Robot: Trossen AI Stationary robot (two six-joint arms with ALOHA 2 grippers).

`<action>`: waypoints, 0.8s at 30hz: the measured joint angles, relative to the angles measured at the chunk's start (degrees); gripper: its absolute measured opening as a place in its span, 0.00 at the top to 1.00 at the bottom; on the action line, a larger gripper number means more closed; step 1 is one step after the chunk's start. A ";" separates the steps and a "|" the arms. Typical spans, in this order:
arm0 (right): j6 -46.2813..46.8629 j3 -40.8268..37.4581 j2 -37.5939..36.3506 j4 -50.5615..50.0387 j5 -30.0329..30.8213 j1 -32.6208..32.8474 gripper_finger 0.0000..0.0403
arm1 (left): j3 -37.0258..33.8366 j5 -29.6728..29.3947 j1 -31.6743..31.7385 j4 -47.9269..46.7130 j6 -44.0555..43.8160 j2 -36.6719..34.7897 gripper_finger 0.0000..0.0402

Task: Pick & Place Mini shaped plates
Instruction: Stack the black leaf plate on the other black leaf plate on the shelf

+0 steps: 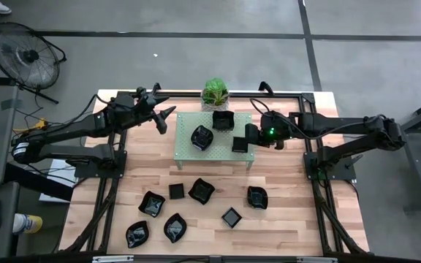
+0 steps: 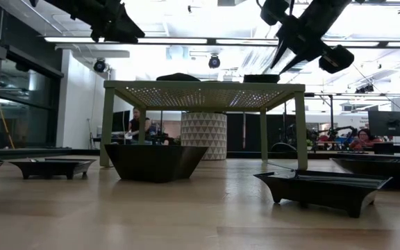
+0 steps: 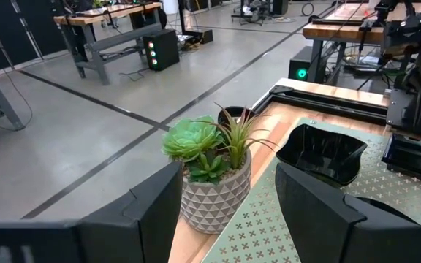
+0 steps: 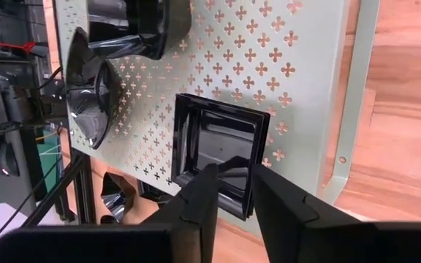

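Overhead, table-level, two wrist views (rack (image 1: 214, 131) shared)

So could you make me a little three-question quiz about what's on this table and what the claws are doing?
1. True or false: the left claw is holding a black dish.
2. How many black dishes sit on the pale green perforated rack? A) one B) three C) five
3. Fill in: the right claw is straddling the rim of the ______ dish on the rack.

Key:
1. False. It hangs open and empty beside the rack's far left corner, near the potted succulent.
2. B, three.
3. Square. The fingers stand slightly apart around its rim, so it looks just set down or about to be grasped.
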 joint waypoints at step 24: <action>-8.60 0.11 -13.94 -22.20 10.96 9.10 0.80 | 0.00 0.71 -0.02 -1.62 -7.50 0.03 0.46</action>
